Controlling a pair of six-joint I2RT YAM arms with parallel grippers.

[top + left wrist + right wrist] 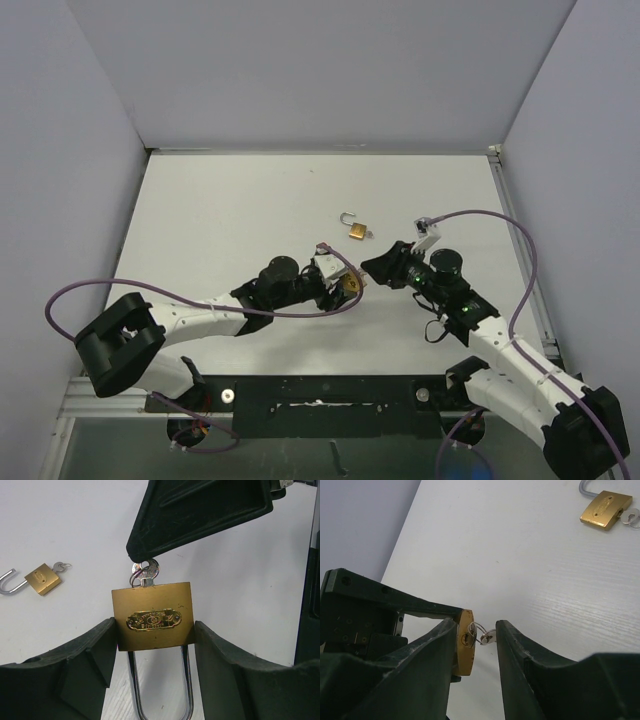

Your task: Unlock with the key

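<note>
My left gripper (152,635) is shut on a brass padlock (152,615), gripping its body by the two side edges and holding it above the table. The steel shackle (160,700) points back toward the wrist, with both legs in the body. A small silver key (148,571) with a ring sticks in the keyhole. My right gripper (476,625) is open, its fingers straddling the key (487,637) and the padlock's bottom edge (466,642). The key head touches the right finger (507,640). In the top view both grippers meet at the padlock (350,284).
A second, smaller brass padlock (355,229) lies on the white table (230,220) beyond the grippers, its shackle swung open and a key in it. It also shows in the left wrist view (42,578) and the right wrist view (606,509). Grey walls enclose the table.
</note>
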